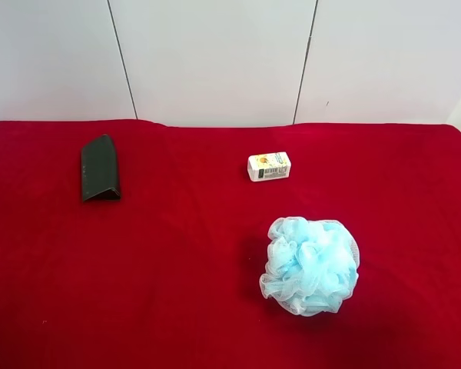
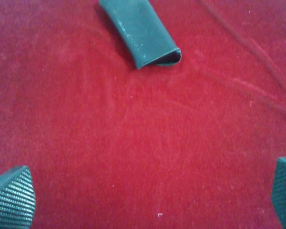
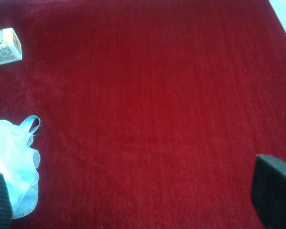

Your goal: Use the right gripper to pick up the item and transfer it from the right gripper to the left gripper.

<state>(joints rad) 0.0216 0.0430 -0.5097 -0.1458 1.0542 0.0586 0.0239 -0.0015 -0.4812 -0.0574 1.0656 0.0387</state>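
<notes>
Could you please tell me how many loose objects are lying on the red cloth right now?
3: the dark case at the overhead view's left, the small white box near centre, and the blue bath puff nearer the camera.

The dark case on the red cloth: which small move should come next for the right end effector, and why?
Probably a sideways move of the right end effector toward the dark case. Its fingers stand wide apart over bare red cloth, with only the blue puff and white box in its view; the case lies untouched, far across the cloth.
</notes>
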